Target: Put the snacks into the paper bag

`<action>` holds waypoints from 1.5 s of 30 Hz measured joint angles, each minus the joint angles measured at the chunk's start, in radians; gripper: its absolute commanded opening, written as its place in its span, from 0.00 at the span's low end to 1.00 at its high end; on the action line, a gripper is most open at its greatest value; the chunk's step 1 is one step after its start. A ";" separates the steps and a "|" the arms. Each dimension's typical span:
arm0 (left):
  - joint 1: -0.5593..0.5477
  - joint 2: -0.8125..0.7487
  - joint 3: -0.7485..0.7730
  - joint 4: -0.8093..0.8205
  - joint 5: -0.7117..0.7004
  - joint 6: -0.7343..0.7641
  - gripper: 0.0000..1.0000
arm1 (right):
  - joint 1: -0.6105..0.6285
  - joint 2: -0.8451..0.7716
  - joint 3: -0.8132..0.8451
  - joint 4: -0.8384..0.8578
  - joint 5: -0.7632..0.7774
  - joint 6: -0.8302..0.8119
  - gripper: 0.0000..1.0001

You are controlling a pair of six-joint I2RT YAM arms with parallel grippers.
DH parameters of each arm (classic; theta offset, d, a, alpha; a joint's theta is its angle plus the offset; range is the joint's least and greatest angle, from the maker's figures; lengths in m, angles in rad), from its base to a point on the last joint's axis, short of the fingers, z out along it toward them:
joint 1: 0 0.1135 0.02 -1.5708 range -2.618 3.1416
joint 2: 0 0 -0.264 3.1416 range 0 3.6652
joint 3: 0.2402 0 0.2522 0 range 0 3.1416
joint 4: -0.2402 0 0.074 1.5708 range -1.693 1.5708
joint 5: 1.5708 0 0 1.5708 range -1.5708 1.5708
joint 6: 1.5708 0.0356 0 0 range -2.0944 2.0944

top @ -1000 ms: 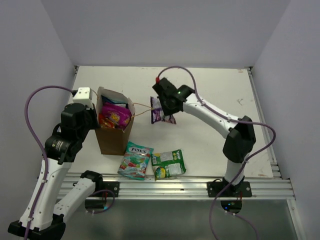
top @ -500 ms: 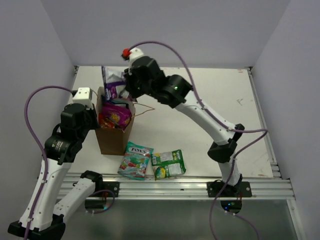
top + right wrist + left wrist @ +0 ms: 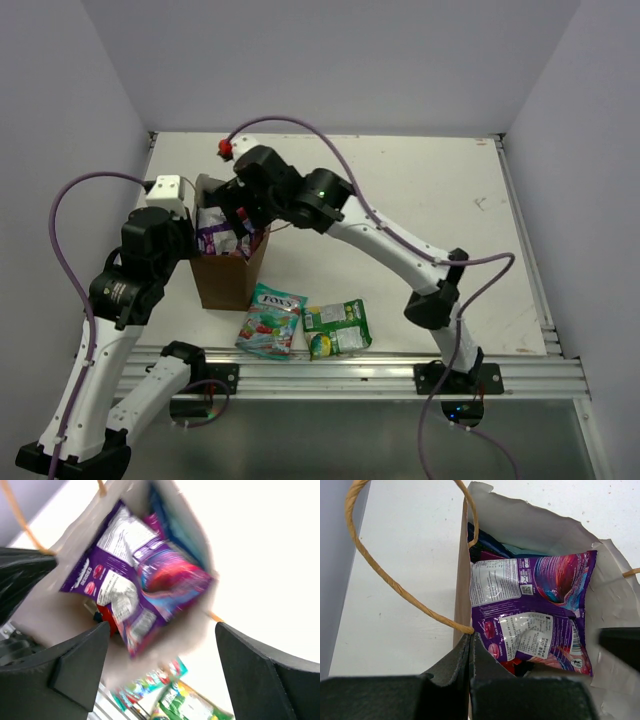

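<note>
Inside paper bag, top of pile: purple packet, loose under right gripper, fingers apart. Left gripper pinched on bag rim. Teal-pink packet, green packet on table — judged light, glossy, slippery, crushable; take by crimped edge.

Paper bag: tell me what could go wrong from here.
1. The purple packet lies high on the pile, near the rim; the Fox's packet and green packet on the table might not fit.
2. A string handle hangs beside the open right gripper; lifting away could snag it and tip the paper bag, which the left gripper pinches by one thin wall.
</note>
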 measured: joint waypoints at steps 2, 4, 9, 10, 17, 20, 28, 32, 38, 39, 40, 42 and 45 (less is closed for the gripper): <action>0.000 0.000 0.000 0.000 0.001 0.000 0.00 | -0.002 -0.107 -0.056 0.001 0.042 -0.004 0.91; -0.001 0.000 0.000 0.000 0.004 0.000 0.00 | -0.002 -0.304 -0.241 0.043 0.082 -0.007 0.91; -0.008 0.001 -0.001 0.000 0.013 0.000 0.00 | -0.012 -0.753 -0.814 0.065 0.108 0.013 0.87; -0.009 0.001 -0.001 0.000 0.014 0.000 0.00 | -0.012 -0.799 -0.914 0.077 0.108 0.022 0.87; -0.025 0.010 0.000 0.001 0.018 0.000 0.00 | -0.012 -0.665 -1.408 0.128 0.041 0.104 0.87; -0.034 0.016 -0.001 0.001 0.022 0.000 0.00 | -0.012 -0.635 -1.464 0.166 0.002 0.130 0.87; -0.047 0.018 0.000 0.001 0.023 0.000 0.00 | -0.012 -0.500 -1.533 0.373 -0.149 0.182 0.83; -0.048 0.011 0.000 0.000 0.023 0.000 0.00 | -0.014 -0.489 -1.545 0.417 -0.204 0.193 0.00; -0.051 -0.004 0.000 0.000 0.022 0.000 0.00 | -0.004 -0.520 -1.508 0.355 -0.171 0.215 0.00; -0.052 -0.005 -0.001 -0.001 0.023 0.000 0.00 | -0.001 -0.520 -1.468 0.288 -0.139 0.213 0.00; -0.053 -0.006 0.000 -0.001 0.023 0.000 0.00 | 0.000 -0.520 -1.412 0.220 -0.101 0.208 0.00; -0.053 -0.008 0.000 -0.001 0.022 0.000 0.00 | -0.002 -0.502 -1.196 0.049 -0.008 0.192 0.00; -0.053 -0.010 0.000 -0.003 0.022 0.000 0.00 | -0.003 -0.446 -0.763 -0.044 0.127 0.151 0.00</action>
